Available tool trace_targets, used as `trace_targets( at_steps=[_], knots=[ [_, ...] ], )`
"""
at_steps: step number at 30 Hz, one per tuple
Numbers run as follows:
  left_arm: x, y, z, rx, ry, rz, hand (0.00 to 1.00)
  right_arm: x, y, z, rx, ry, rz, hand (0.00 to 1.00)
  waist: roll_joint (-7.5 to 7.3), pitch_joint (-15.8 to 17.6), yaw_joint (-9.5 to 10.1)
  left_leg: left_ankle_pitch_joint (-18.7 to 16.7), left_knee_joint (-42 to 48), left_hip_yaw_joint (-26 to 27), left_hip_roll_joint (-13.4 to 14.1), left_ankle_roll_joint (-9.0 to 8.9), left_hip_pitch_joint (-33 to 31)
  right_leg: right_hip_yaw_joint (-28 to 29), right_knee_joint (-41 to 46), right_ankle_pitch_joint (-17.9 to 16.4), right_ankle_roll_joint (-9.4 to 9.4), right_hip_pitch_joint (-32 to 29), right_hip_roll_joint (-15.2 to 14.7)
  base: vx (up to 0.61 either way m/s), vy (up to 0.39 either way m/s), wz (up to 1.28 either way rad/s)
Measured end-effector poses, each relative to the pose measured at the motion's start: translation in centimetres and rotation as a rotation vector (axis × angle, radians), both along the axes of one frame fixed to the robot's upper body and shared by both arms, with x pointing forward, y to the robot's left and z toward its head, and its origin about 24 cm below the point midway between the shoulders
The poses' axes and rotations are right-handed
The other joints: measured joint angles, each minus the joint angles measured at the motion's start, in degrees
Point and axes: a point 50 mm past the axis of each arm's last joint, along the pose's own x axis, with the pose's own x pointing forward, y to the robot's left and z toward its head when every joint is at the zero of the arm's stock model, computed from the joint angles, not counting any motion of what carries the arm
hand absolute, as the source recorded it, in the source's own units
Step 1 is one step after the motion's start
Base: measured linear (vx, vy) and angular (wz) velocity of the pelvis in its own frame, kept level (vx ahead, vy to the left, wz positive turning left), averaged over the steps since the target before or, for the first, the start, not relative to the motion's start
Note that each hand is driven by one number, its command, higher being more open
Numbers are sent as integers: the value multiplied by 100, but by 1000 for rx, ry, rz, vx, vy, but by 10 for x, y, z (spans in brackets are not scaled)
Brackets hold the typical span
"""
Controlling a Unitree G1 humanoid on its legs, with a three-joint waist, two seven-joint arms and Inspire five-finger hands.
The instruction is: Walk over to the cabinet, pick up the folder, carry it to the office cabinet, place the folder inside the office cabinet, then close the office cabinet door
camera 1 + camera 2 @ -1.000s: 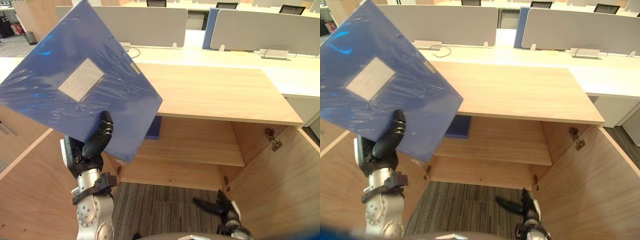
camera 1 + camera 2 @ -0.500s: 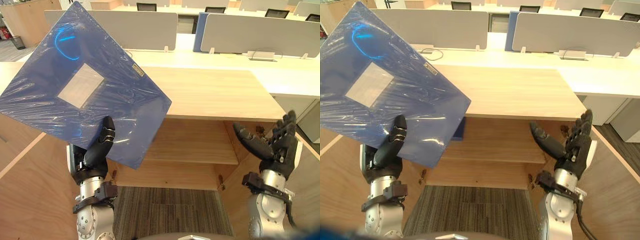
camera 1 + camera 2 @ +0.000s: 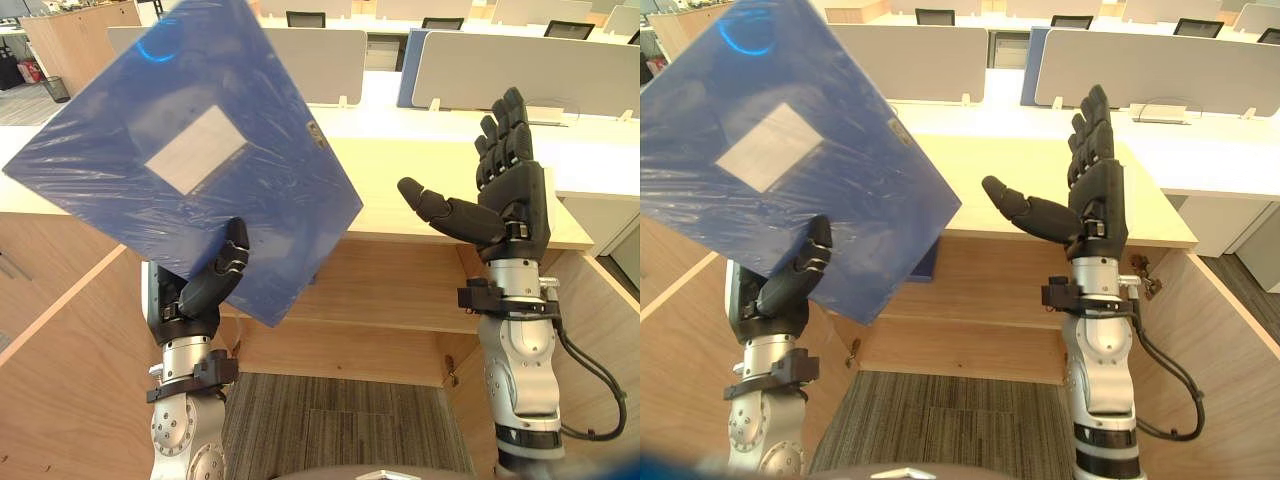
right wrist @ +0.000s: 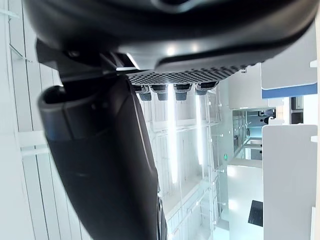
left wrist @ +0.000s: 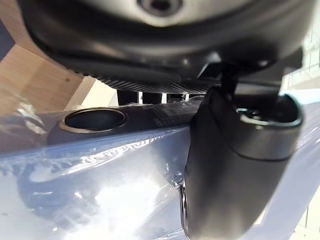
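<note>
Folder (image 3: 190, 170): blue, wrapped in clear film, pale label (image 3: 195, 163) on the face towards us. It is held up in the air above the left hand (image 3: 195, 300), tilted on one corner, its upper edge cut off by the frame. The thumb lies pressed across the lower face; the fingers are behind the folder and hidden, so we read the grip as a pinch from the thumb side alone. In the left wrist view the thumb bears on the film beside the spine's round finger hole (image 5: 94, 120).

Right hand (image 3: 505, 200): raised beside the folder, apart from it, fingers straight and pointing up, thumb stretched towards the folder, nothing in it.

Office cabinet (image 3: 420, 185): beyond and below both hands, doors swung open, one shelf (image 3: 400, 285) showing between the hands. A darker blue item (image 3: 926, 264) sits on that shelf just past the folder's lower edge, mostly covered — we cannot tell what it is.
</note>
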Motion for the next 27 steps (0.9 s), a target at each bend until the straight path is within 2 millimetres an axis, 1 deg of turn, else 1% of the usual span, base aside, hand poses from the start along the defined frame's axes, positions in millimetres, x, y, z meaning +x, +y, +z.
trace_targets(
  at_steps=[5,8,15,21,24,25,27],
  knots=[
    [9,-3,12,155,-49,-73,0,20,2,6,-35,14,127,100,14,-9,7,12,0,-19,-3,13,1,-13,5,2,1,6,0,0,0,0],
    [15,-9,21,242,-96,-145,0,29,9,13,-52,10,236,100,36,-23,9,14,0,-25,-8,15,2,-20,5,4,4,13,-1,0,0,0],
    [17,-4,28,316,-118,-168,0,45,16,31,-171,5,381,100,57,-37,1,20,0,-25,-8,22,17,-19,6,9,7,19,-2,0,0,0],
    [23,0,30,327,-129,-176,0,60,23,50,-257,1,458,100,58,-37,15,25,-1,-26,-18,27,56,-20,4,16,12,57,-11,0,0,0],
    [24,0,30,335,-128,-188,0,63,27,55,-288,8,507,100,58,-37,18,27,-2,-26,-21,29,56,-21,2,17,12,57,-13,0,0,0],
    [24,1,31,347,-127,-198,0,64,30,58,-311,11,537,0,58,-38,18,27,-2,-25,-21,29,55,-21,-2,19,11,57,-13,0,0,0],
    [25,0,32,373,-129,-214,0,66,36,60,-339,27,602,0,59,-38,23,28,-2,-25,-22,28,49,-21,-11,26,9,56,-13,0,0,0]
  ],
)
